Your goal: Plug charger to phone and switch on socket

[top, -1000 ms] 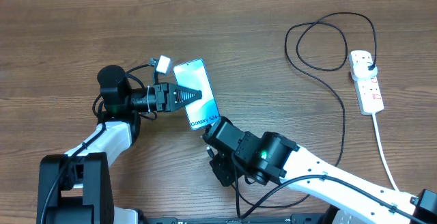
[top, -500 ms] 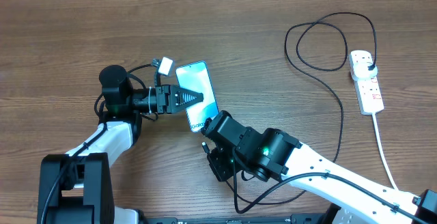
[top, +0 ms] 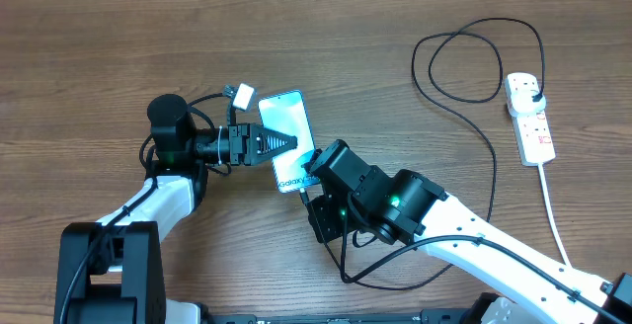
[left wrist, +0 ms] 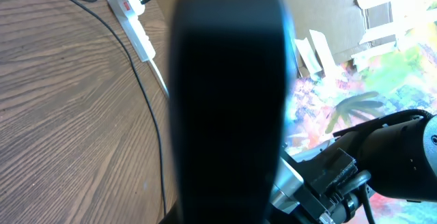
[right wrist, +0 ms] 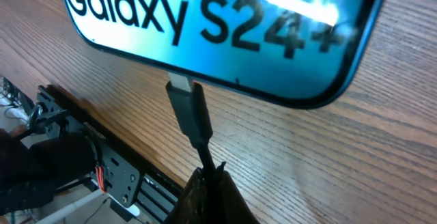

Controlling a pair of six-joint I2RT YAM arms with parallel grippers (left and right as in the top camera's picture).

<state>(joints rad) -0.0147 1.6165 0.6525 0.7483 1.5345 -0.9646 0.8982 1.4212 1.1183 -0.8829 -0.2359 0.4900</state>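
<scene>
The phone is held face up above the wooden counter, left of the middle, its screen glowing light blue with "Galaxy S24+" printed near the bottom edge; the left gripper holds it from the left, its 2 jaws closed on it, with a dark point over the screen; in the left wrist view a blurred black finger fills the centre; the right gripper sits just below the phone's bottom edge, jaws clamped on the charger right behind its connector; the right wrist view shows that connector standing out of the closed jaws with its metal tip meeting the phone's lower edge, a sliver of metal showing, so full seating cannot be judged; the thin black cable loops across the counter to the far right, where its black plug sits in the socket; the socket's thick white cord trails toward the near edge.
</scene>
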